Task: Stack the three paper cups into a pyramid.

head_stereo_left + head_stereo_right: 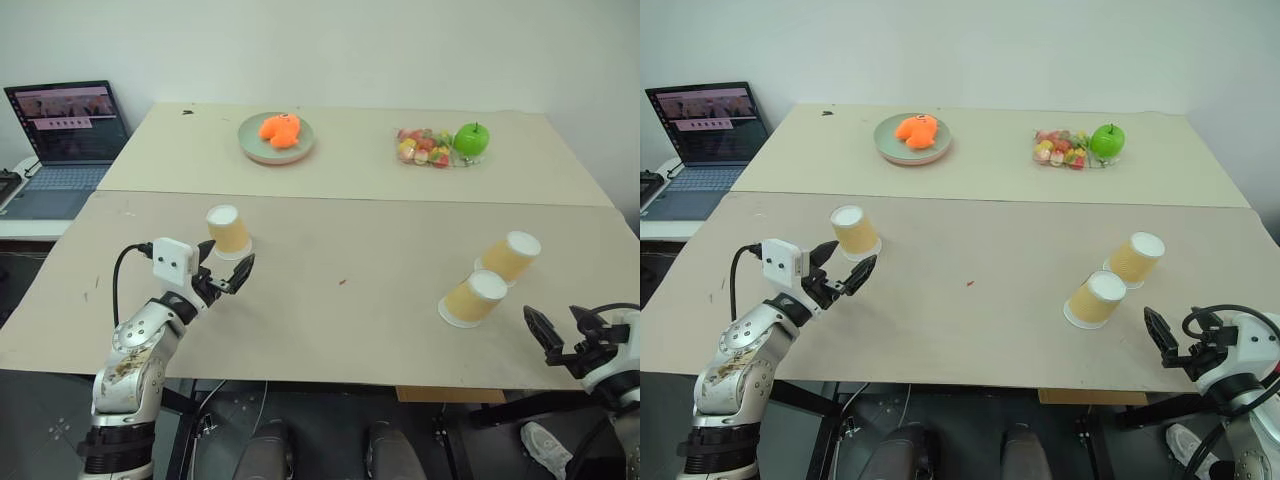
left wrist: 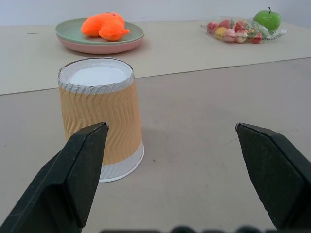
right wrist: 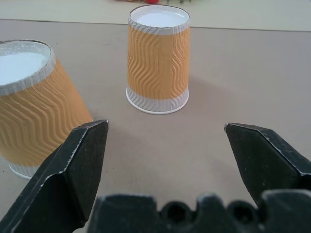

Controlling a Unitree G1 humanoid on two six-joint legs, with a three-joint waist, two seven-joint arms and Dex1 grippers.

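Both grippers are standing spread wide and carrying nothing: the left gripper (image 1: 228, 272) is hovering at the lower left of the head view, just short of the lone cup (image 1: 229, 232), and the right gripper (image 1: 558, 337) is hanging at the lower right edge, near the other two cups.

All three cups are sitting upside down on the tan table (image 1: 330, 330), wide rims down and white bases up. The near right cup (image 1: 473, 298) and the far right cup (image 1: 509, 256) are standing close together right of centre, slightly staggered, while the lone cup is waiting well apart at left centre. No pyramid is forming yet.

Judging by this, the reach is under way and no cup has been grasped. The next move is probably calling for the right fingers to straddle one of the two cups near them, which is sitting off toward one finger, then close gently on its ribbed wall.

Farther back, a plate (image 1: 276, 138) with an orange toy, an apple (image 1: 472, 138) and a laptop (image 1: 62, 145) are lying clear of the work.
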